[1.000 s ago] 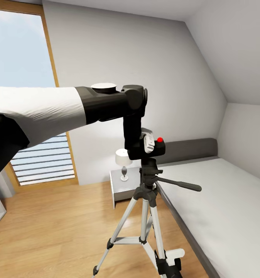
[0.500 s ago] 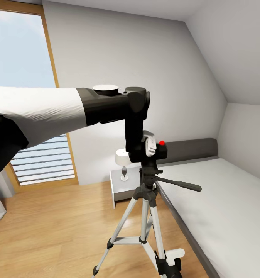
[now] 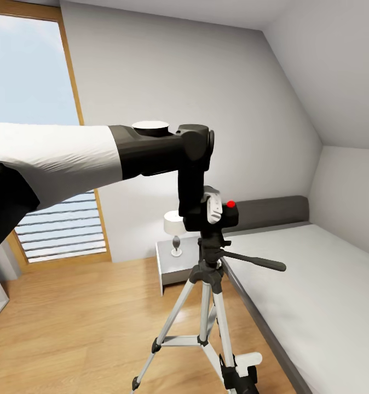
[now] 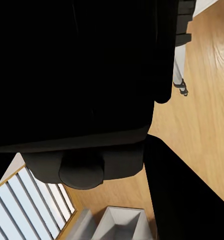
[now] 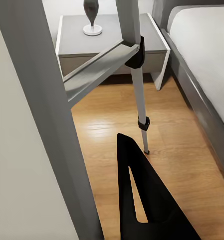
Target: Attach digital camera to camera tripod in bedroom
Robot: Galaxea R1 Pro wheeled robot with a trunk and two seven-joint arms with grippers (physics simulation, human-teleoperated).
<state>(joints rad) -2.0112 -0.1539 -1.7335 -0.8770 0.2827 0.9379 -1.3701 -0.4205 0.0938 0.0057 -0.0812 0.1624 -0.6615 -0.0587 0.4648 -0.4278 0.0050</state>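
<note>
The digital camera (image 3: pixel 227 216), black with a red button on top, sits right on the black head of the camera tripod (image 3: pixel 211 249). My left gripper (image 3: pixel 212 214) comes down from above and is shut on the camera's left side. In the left wrist view the camera's dark body (image 4: pixel 82 65) is very close, with a silver tripod leg (image 4: pixel 177 70) beyond it. The tripod's pan handle (image 3: pixel 258 262) points right, toward the bed. My right gripper (image 3: pixel 240 373) hangs low beside the tripod's legs. One of its black fingers (image 5: pixel 141 200) shows near a silver tripod leg (image 5: pixel 136 65).
A grey bed (image 3: pixel 316 284) with a white mattress stands just right of the tripod. Behind the tripod is a white nightstand (image 3: pixel 173 265) with a small lamp (image 3: pixel 175 225). A tall wood-framed window (image 3: pixel 36 137) is on the left, and light wood floor (image 3: pixel 69 328) spreads before it.
My left gripper has carried the camera slightly down and to the right, so it now rests closer on the tripod head. The tripod and right arm have stayed still.
</note>
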